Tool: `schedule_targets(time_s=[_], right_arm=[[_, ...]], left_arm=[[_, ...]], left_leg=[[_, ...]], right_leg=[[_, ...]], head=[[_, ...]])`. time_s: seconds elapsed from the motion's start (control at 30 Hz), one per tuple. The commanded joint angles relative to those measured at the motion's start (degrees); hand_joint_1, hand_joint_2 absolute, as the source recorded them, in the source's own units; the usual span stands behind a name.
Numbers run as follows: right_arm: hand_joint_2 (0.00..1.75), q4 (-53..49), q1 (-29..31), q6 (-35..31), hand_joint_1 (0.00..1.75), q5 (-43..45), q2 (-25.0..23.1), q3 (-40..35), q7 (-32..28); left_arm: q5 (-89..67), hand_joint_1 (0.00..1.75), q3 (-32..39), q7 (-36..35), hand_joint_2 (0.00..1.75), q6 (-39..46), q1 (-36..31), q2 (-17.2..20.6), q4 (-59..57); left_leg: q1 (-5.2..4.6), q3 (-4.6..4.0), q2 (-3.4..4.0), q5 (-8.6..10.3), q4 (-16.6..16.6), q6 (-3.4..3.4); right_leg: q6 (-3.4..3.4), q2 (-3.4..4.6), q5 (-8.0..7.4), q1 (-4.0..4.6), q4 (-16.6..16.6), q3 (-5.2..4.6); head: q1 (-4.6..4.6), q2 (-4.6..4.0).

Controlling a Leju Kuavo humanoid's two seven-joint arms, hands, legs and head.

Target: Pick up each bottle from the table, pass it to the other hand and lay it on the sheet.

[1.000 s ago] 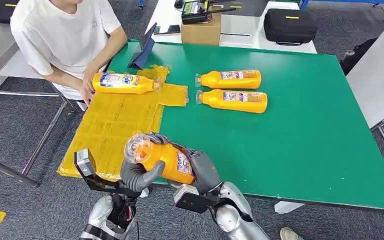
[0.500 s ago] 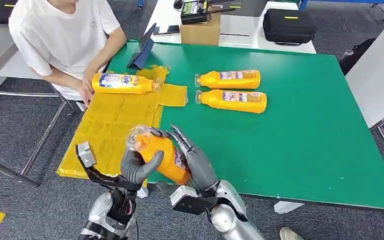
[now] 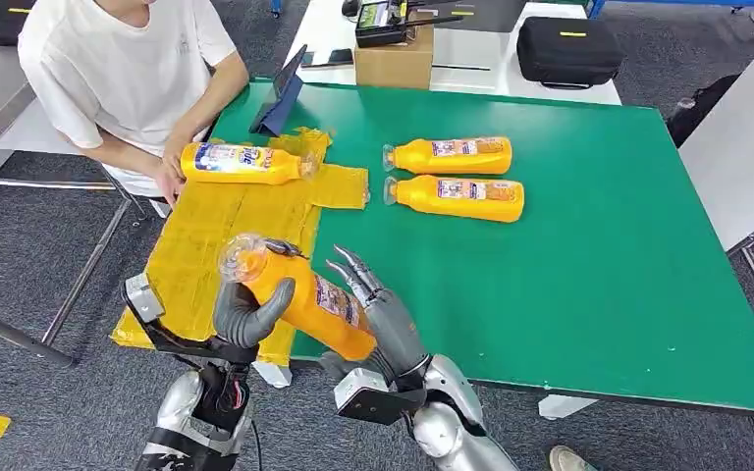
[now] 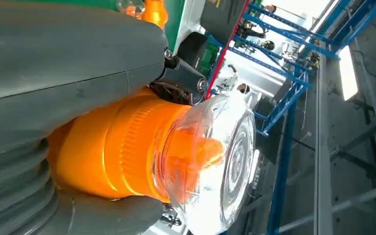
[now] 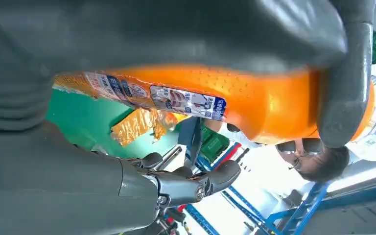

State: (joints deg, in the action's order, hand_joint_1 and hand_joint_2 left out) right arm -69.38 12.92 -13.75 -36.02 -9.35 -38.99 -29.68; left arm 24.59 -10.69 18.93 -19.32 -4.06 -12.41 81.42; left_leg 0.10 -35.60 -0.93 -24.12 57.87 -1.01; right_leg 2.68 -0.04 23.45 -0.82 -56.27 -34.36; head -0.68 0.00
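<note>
My left hand (image 3: 245, 316) grips an orange bottle (image 3: 309, 304) just below its clear cap (image 3: 241, 259), holding it tilted above the near end of the yellow sheet (image 3: 206, 245). My right hand (image 3: 378, 312) stands beside the bottle's base with its fingers (image 3: 353, 273) spread, holding nothing. The left wrist view shows the bottle's orange neck (image 4: 107, 152) inside my left hand (image 4: 54, 73). In the right wrist view the bottle's body (image 5: 254, 93) lies close to my right hand (image 5: 54, 171). Another bottle (image 3: 241, 163) lies on the sheet's far end. Two more bottles (image 3: 452, 155) (image 3: 461, 198) lie on the green table (image 3: 589, 265).
A person in a white shirt (image 3: 128, 69) sits at the far left corner, one hand (image 3: 170, 182) next to the bottle on the sheet. A tablet (image 3: 280, 103) leans at the table's far edge. A cardboard box (image 3: 395, 61) and a black case (image 3: 569, 49) sit beyond it.
My right hand's fingers have opened off the bottle. My left hand has carried the bottle left, toward the sheet, and its cap now sits higher.
</note>
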Motion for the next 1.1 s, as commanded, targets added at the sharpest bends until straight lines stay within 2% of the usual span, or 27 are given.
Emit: schedule_targets(time_s=[0.03,0.1,0.2,0.23,0.37,0.43,0.73,0.83,0.93,1.1], right_arm=[[0.0,1.5,0.9,0.1,0.0,0.2,1.1,1.0,0.2],[0.0,1.6,0.8,-0.1,0.0,0.3,1.2,1.2,0.2],[0.0,1.4,0.5,-0.5,0.0,0.2,1.3,1.7,0.3],[0.0,0.9,0.4,-0.4,0.0,0.3,1.3,2.0,0.3],[0.0,-0.7,0.4,-0.4,0.0,0.2,1.1,2.8,-0.1],[0.0,-1.6,0.3,-0.2,0.0,0.3,1.0,3.1,-0.3],[0.0,0.0,1.0,0.3,0.0,1.2,0.7,1.7,-1.6],[0.0,-0.5,0.9,1.3,0.0,2.0,0.7,1.7,-2.0],[0.0,-0.8,1.0,2.5,0.0,2.6,0.5,1.1,-2.5],[0.0,-0.8,1.1,2.5,0.0,2.5,0.4,0.9,-2.5]], left_arm=[[-1.5,1.75,1.3,0.6,1.75,1.7,-1.6,1.6,-0.2],[-7.8,1.75,1.6,3.6,1.75,6.1,-2.1,2.1,1.0],[-13.4,1.75,2.6,4.4,1.75,10.4,-3.5,3.6,1.6],[-21.8,1.75,2.8,6.0,1.75,15.4,-4.4,4.9,1.7],[-42.0,1.75,4.5,6.3,1.75,24.5,-7.7,8.4,0.0],[-46.8,1.75,5.1,5.2,1.75,24.8,-9.4,9.4,-1.6],[-49.3,1.75,7.1,3.7,1.75,24.5,-16.8,8.8,-11.1],[-65.3,1.75,2.9,1.4,1.75,34.0,-19.1,11.9,-14.9],[-79.2,1.75,-0.8,-1.9,1.75,37.8,-22.2,14.1,-23.2],[-79.3,1.75,-0.7,-1.3,1.75,38.9,-22.3,14.0,-24.7]], left_leg=[[0.05,0.3,0.1,-0.1,0.0,0.07],[0.02,0.14,0.05,-0.04,0.0,0.04],[0.04,0.12,0.04,-0.03,0.0,0.05],[0.06,0.24,0.08,-0.08,0.0,0.07],[0.02,0.11,0.06,-0.01,0.0,0.05],[0.04,0.2,0.03,-0.04,0.0,0.08],[0.06,0.25,-0.01,-0.03,0.0,0.07],[0.06,0.24,-0.03,-0.03,0.0,0.08],[0.03,0.27,-0.06,0.0,-0.1,0.09],[0.03,0.1,0.01,0.03,0.0,0.04]], right_leg=[[-0.12,0.02,0.07,0.07,0.1,0.3],[-0.07,0.0,0.04,0.03,0.0,0.13],[-0.08,-0.01,0.03,0.05,0.0,0.11],[-0.12,0.0,0.07,0.07,0.0,0.24],[-0.08,0.01,0.02,0.03,0.0,0.08],[-0.12,-0.05,0.07,0.05,0.0,0.18],[-0.11,-0.08,0.07,0.07,0.0,0.26],[-0.13,-0.09,0.09,0.07,0.0,0.25],[-0.12,-0.12,0.07,0.04,0.0,0.28],[-0.05,-0.03,0.01,0.03,0.0,0.07]], head=[[0.02,0.0],[0.0,0.0],[0.02,-0.02],[0.0,0.0],[0.0,0.0],[0.02,0.0],[0.02,0.0],[0.02,0.0],[0.02,0.0],[0.02,0.0]])
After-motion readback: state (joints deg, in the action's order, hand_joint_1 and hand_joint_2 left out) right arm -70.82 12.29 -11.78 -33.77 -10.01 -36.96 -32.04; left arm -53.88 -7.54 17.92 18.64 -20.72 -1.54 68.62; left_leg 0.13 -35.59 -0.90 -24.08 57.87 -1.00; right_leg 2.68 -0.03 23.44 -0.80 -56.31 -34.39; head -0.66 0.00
